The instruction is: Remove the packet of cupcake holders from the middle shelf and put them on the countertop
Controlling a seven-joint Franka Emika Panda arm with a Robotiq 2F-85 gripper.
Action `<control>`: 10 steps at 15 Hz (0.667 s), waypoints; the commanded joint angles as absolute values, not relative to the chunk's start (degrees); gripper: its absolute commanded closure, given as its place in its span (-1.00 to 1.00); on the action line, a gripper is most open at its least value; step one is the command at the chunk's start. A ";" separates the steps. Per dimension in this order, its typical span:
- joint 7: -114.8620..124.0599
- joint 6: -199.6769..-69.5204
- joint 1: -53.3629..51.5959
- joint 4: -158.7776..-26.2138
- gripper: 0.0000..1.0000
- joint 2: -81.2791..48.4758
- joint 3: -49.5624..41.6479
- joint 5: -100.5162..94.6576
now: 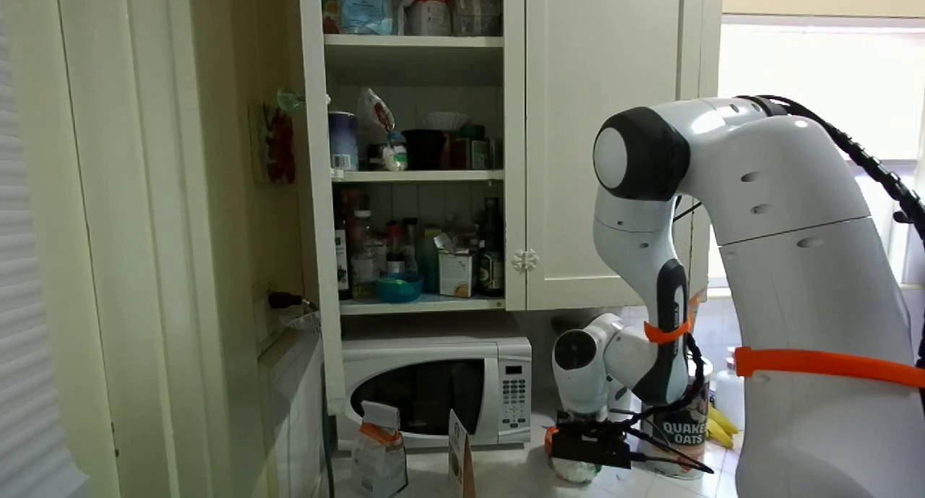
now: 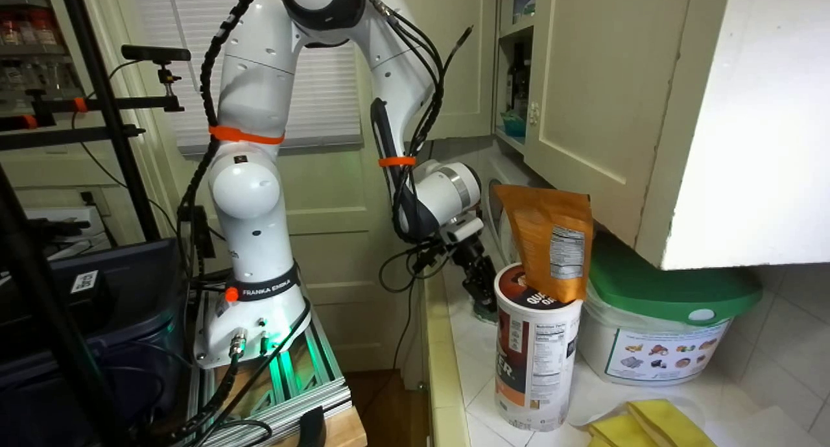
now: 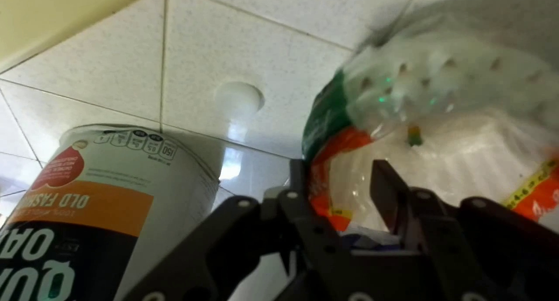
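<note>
The packet of cupcake holders (image 3: pixel 471 148) fills the right of the wrist view. It is a round bundle of white fluted paper in clear plastic with red, green and yellow print. My gripper (image 3: pixel 338 178) is partly closed on its near side, one finger along the outer edge and the other over the white inside. In both exterior views the packet (image 1: pixel 576 470) (image 2: pixel 485 312) sits low under my gripper (image 1: pixel 591 444) (image 2: pixel 481 290), at the countertop (image 1: pixel 506 469) and seemingly touching it. The middle shelf (image 1: pixel 419 175) holds several items.
An oats canister (image 2: pixel 538 356) with an orange pouch (image 2: pixel 551 239) stands close beside my gripper. The microwave (image 1: pixel 433 346) is behind. A small bag (image 1: pixel 379 454) and a card box (image 1: pixel 459 458) stand before it. A green-lidded tub (image 2: pixel 655 324) and yellow cloths (image 2: pixel 648 427) lie farther along.
</note>
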State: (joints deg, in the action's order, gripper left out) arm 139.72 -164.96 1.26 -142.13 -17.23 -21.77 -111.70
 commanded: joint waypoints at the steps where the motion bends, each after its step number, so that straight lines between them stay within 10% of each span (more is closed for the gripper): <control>1: 137.34 -165.57 1.12 -144.10 -0.51 -16.24 -22.35 -108.19; 4: 121.20 -164.71 0.85 -151.55 -0.95 -9.90 -23.57 -94.17; 10: 96.12 -155.19 7.83 -162.64 -1.00 6.72 -14.96 -72.53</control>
